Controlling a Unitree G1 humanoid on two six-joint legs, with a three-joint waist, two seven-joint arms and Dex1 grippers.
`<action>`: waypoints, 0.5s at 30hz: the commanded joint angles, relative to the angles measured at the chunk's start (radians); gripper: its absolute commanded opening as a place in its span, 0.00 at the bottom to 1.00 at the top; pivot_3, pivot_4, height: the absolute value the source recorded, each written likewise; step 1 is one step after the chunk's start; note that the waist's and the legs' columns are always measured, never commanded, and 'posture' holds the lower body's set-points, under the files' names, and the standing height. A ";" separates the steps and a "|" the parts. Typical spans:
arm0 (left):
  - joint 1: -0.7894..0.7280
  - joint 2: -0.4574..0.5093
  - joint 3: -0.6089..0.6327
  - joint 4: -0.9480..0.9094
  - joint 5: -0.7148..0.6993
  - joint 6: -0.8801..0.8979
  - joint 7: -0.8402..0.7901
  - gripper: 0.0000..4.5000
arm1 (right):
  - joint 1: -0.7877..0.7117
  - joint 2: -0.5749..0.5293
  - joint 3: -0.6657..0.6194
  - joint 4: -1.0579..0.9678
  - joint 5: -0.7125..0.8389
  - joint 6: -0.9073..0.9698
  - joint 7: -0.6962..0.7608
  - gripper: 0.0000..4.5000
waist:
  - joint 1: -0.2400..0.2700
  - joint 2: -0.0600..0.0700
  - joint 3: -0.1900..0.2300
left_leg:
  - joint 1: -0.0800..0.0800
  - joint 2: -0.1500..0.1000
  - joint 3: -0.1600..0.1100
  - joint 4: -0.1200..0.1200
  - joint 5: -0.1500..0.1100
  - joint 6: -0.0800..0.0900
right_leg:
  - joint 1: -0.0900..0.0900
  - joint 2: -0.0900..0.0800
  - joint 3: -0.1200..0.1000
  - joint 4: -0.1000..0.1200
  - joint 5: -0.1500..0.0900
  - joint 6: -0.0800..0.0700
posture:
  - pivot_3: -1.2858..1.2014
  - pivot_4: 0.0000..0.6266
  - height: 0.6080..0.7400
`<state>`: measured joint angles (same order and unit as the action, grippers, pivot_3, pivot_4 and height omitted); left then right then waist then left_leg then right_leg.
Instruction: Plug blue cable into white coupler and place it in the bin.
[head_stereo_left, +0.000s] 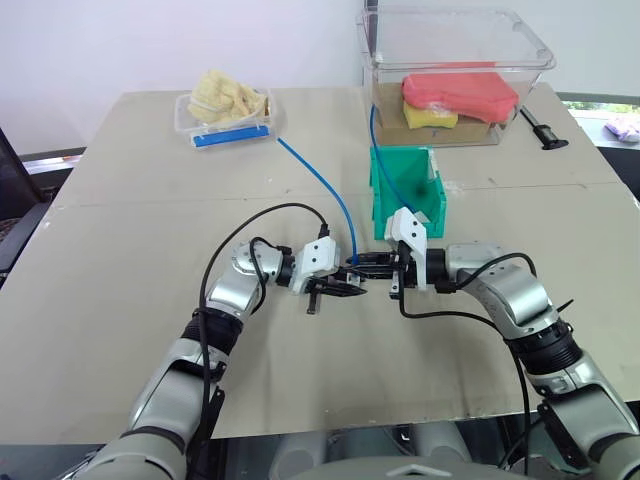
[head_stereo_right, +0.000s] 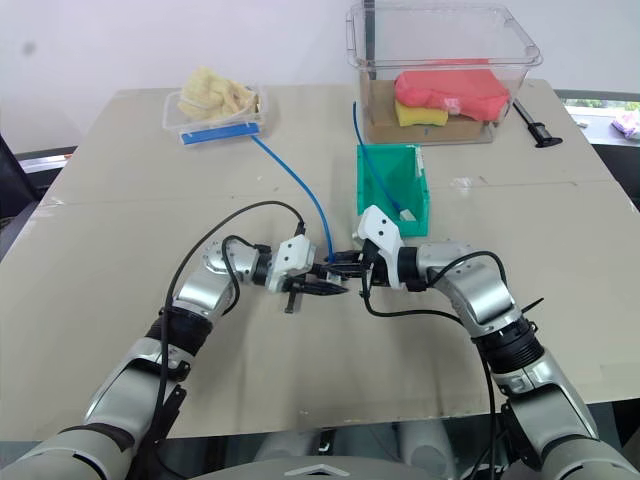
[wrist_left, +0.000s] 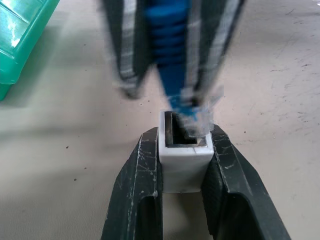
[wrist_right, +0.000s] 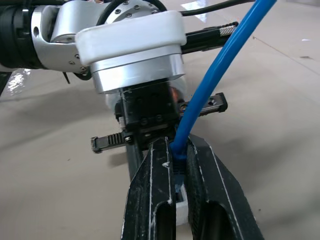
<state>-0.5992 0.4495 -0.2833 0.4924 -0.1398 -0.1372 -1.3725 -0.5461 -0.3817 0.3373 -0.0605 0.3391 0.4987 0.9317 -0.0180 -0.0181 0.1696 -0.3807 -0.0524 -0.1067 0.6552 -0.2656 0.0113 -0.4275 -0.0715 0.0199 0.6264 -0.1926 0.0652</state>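
The two arms meet in the middle of the table (head_stereo_left: 120, 330), just in front of the green bin (head_stereo_left: 405, 190), with their grippers pointed at each other so that plug and socket line up end to end. The left gripper (wrist_left: 184, 165) is closed on the white coupler (wrist_left: 184, 165), pinching it by its two sides; that grip leaves the dark socket hole facing out and unobstructed. The right gripper (wrist_right: 181, 170) is clamped tight on the blue cable (wrist_right: 220, 65) right behind its clear plug, which seems sensible, since holding the cable so close to its tip keeps the limp end stiff enough to steer. In the left wrist view the plug tip sits at the mouth of the socket, partly inside the opening; whether it has seated fully I cannot tell.

From the right gripper the cable runs up and away across the table toward the clear tub (head_stereo_left: 455, 60) at the back, passing beside the bin. The bin stands with its low front facing the arms, close by, so the joined pieces would have only a short way to go. The step in hand looks like the final push of plug into socket, with the placing in the bin not yet done
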 joint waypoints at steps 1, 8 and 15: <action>0.009 0.010 0.011 -0.021 -0.004 -0.012 -0.012 0.09 | -0.002 -0.011 0.023 0.010 -0.041 -0.020 0.017 0.00 | 0.000 0.000 0.000 | 0.000 0.000 0.000 0.000 0.000 0.000 | 0.000 0.000 0.000 0.000 0.000 0.000 | 0.52 0.24 1.00; 0.016 0.011 0.015 -0.033 -0.006 -0.009 -0.001 0.09 | 0.017 -0.034 0.056 0.009 -0.109 -0.082 0.037 0.00 | -0.001 0.000 -0.001 | 0.000 0.000 0.000 0.000 0.000 0.000 | 0.000 0.000 0.000 0.000 0.000 0.000 | 0.52 0.24 1.00; 0.014 0.009 0.015 -0.045 -0.008 -0.007 0.005 0.09 | 0.046 -0.075 0.131 -0.011 -0.213 -0.163 0.041 0.00 | 0.000 0.000 -0.002 | 0.001 0.000 0.001 0.000 0.000 0.000 | 0.000 0.000 0.000 0.000 0.000 0.000 | 0.52 0.24 1.00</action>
<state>-0.5867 0.4502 -0.2821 0.4813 -0.1399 -0.1379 -1.3596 -0.5353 -0.4295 0.4173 -0.1031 0.1795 0.3288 0.9556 -0.0183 -0.0183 0.1677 -0.3799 -0.0524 -0.1058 0.6552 -0.2656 0.0113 -0.4273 -0.0714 0.0202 0.6266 -0.1926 0.0653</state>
